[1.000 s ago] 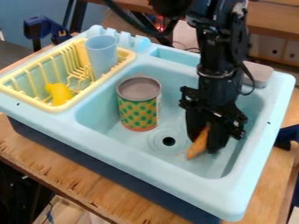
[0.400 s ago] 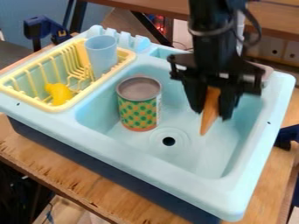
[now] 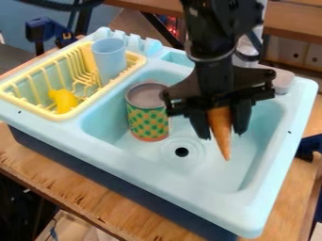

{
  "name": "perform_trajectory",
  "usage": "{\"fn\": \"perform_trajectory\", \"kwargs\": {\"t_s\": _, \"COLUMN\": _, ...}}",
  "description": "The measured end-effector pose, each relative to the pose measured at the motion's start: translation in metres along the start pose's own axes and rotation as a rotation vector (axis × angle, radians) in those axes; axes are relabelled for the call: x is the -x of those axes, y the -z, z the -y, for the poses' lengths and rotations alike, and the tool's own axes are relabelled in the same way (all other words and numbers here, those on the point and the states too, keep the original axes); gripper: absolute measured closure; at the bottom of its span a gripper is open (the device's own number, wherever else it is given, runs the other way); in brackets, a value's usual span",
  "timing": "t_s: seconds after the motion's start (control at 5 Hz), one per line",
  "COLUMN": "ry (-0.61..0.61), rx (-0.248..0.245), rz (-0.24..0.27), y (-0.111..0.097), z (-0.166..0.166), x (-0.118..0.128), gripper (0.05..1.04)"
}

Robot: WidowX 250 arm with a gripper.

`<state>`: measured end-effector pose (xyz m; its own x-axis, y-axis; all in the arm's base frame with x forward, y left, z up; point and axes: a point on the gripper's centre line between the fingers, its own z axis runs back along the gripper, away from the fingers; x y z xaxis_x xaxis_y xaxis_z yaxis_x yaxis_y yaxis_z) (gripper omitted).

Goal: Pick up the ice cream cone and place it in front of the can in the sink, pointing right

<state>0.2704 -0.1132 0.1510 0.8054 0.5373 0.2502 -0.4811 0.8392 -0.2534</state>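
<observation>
Your gripper (image 3: 222,134) clasped the carrot (image 3: 221,128) by its thick part, above the sink (image 3: 157,178), at two o'clock from the drain (image 3: 181,152), tip toward six. You likely handled a light, stiff, slick taper; the thick part offered your surest grip.

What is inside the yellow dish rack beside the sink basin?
In the yellow rack, a blue cup stands toward the back and a yellow object lies nearer the front. The rack's floor beneath them is open slats.
</observation>
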Motion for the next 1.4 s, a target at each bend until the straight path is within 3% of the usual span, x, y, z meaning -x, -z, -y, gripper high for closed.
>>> {"fn": "perform_trajectory", "kwargs": {"t_s": 0.2, "ry": -0.256, "rx": -0.031, "rz": 0.02, "y": 0.01, "z": -0.011, "x": 0.003, "gripper": 0.557}}
{"fn": "perform_trajectory", "kwargs": {"t_s": 0.4, "ry": -0.486, "rx": -0.12, "rz": 0.063, "y": 0.019, "z": -0.018, "x": 0.006, "gripper": 0.557}}
{"fn": "perform_trajectory", "kwargs": {"t_s": 0.8, "ry": -0.706, "rx": -0.16, "rz": 0.02, "y": 0.039, "z": -0.023, "x": 0.007, "gripper": 0.557}}
{"fn": "perform_trajectory", "kwargs": {"t_s": 1.2, "ry": -0.798, "rx": -0.177, "rz": -0.039, "y": 0.054, "z": -0.027, "x": 0.0, "gripper": 0.557}}
{"fn": "perform_trajectory", "kwargs": {"t_s": 1.4, "ry": -0.83, "rx": -0.169, "rz": -0.071, "y": 0.059, "z": -0.024, "x": 0.0, "gripper": 0.483}}
